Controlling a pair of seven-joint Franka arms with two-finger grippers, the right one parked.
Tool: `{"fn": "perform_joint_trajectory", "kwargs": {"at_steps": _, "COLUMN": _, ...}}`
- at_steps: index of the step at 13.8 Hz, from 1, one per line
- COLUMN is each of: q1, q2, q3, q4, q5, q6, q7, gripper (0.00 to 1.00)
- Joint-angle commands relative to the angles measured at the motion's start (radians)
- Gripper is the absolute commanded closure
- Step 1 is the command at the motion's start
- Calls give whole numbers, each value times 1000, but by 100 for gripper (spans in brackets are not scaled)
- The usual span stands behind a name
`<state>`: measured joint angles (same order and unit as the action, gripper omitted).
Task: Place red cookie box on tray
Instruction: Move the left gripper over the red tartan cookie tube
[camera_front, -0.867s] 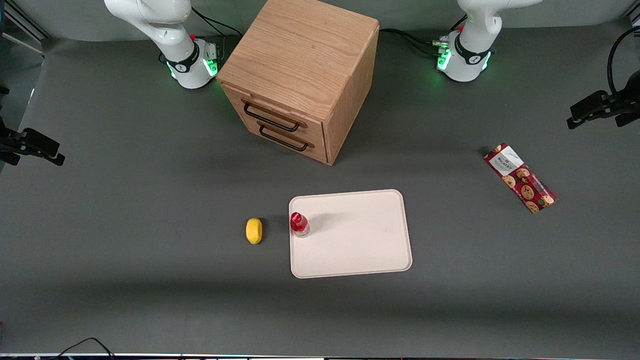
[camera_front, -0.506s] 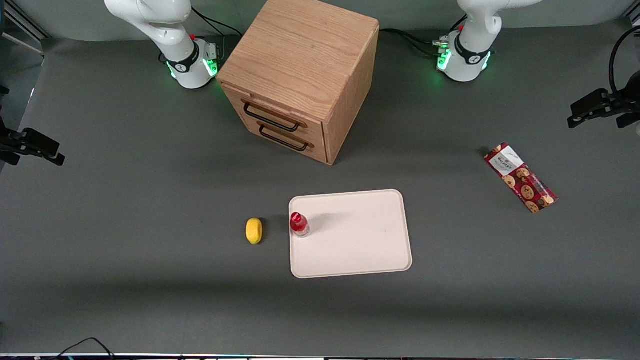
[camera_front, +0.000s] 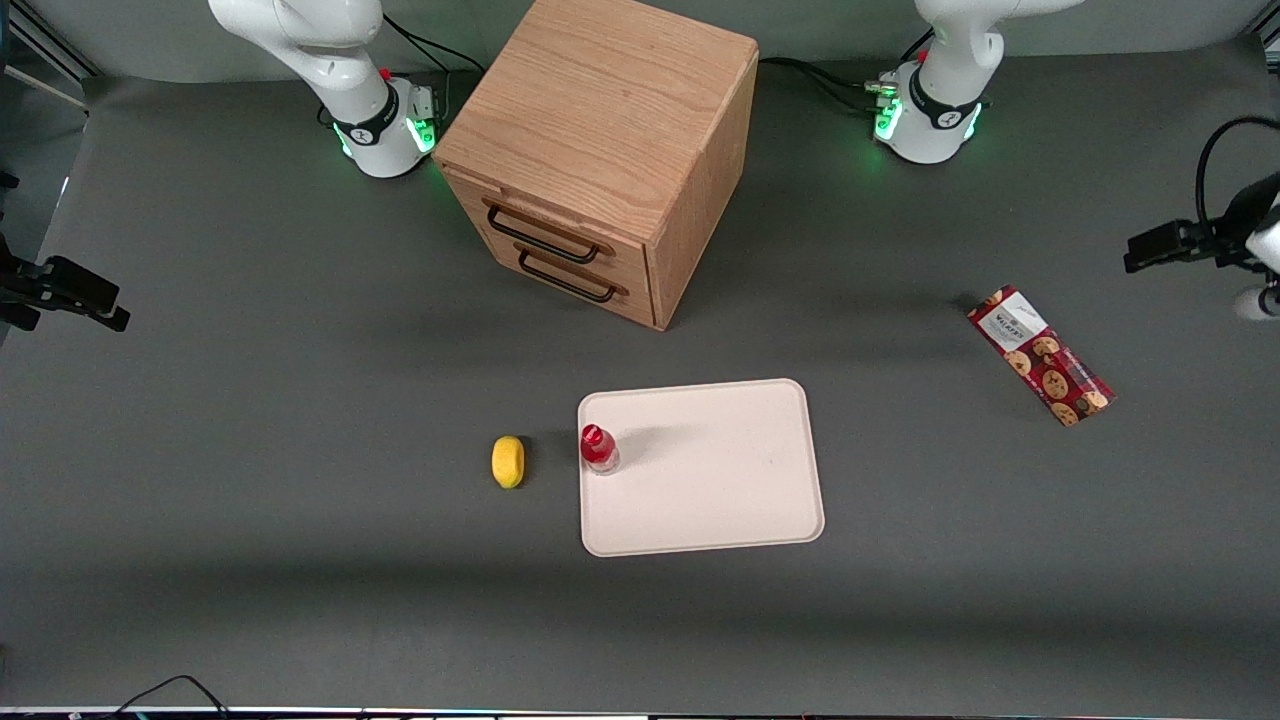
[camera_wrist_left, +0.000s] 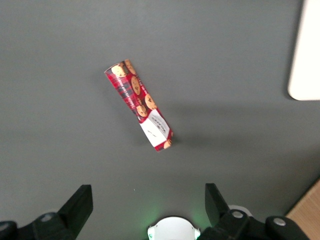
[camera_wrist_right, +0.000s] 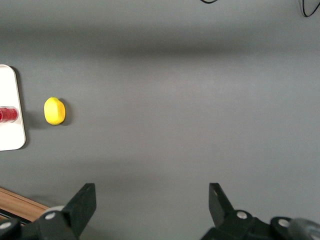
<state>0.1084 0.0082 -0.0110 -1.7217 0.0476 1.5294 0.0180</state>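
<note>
- Resting nearest the front camera on the grey desk (camera_front: 300, 560), the tray (camera_front: 720, 500) lay flat, and the only thing on it was a small red-capped bottle (camera_front: 598, 448) standing upright close to the rim at its parked-arm end.
- A yellow lemon (camera_front: 508, 461) lay on the desk just beside that end of the tray, apart from it.
- The red cookie box (camera_front: 1040, 355) lay flat on the desk, well apart from the tray toward the working arm's end, set at a slant with its white label end farther from the front camera.
- The wooden drawer cabinet (camera_front: 600, 150) stood farther from the front camera than the tray, both of its drawers closed.
- The gripper (camera_wrist_left: 147, 202) hung above the desk near the box without touching it, its two fingers (camera_wrist_left: 80, 202) spread wide apart and holding nothing; in the left wrist view the box (camera_wrist_left: 139, 104) lay clear of both fingers.
</note>
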Motion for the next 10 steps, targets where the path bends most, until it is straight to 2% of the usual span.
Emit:
{"fn": "perform_joint_trajectory", "kwargs": {"at_steps": 1, "q1": 8, "q2": 2, "q3": 52, "q4": -175, "q5": 20, "q6": 186, "q7": -78, "gripper": 0}}
{"fn": "perform_joint_trajectory", "kwargs": {"at_steps": 5, "q1": 11, "q2": 70, "q3": 124, "q4": -330, "q5": 3, "q6": 377, "q7": -190, "gripper": 0}}
{"fn": "perform_joint_trajectory", "kwargs": {"at_steps": 10, "q1": 10, "q2": 156, "q3": 166, "q4": -524, "q5": -87, "q6": 717, "q7": -210, "gripper": 0}}
